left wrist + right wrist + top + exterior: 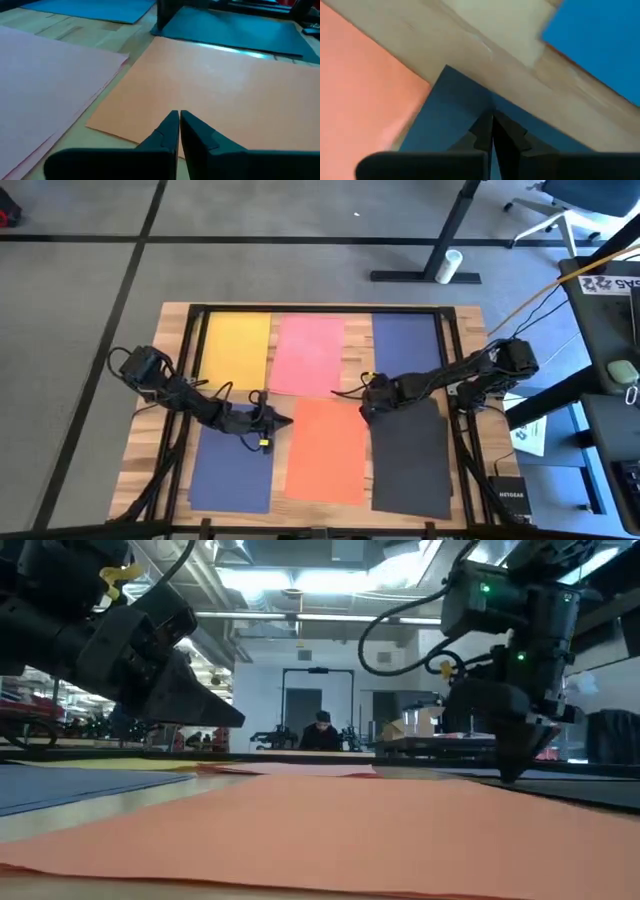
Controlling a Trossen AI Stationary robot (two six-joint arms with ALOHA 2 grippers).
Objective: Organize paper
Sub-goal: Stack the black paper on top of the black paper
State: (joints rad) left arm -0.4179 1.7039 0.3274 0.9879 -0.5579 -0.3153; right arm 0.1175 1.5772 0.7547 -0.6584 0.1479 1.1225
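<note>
Orange paper [327,448] lies flat just ahead of the left gripper [284,421], whose fingertips [176,121] are pressed nearly together with nothing between them, hovering at that sheet's near corner; behind this gripper, under its arm, sits a navy sheet [232,461], and off to its far side the pink sheet [310,353] and the yellow sheet [236,350] rest side by side on the wooden table [470,340]; the right gripper [367,406] points down at the top corner of the black sheet [410,460], its fingers [507,135] closed tight against each other right over that corner; whether the paper is actually caught between them cannot be told; the orange sheet lies just beside this gripper, its edge touching or slightly overlapping the black one, and a second navy sheet [406,343] lies just beyond the fingertips, apart from the black corner with bare wood between.
</note>
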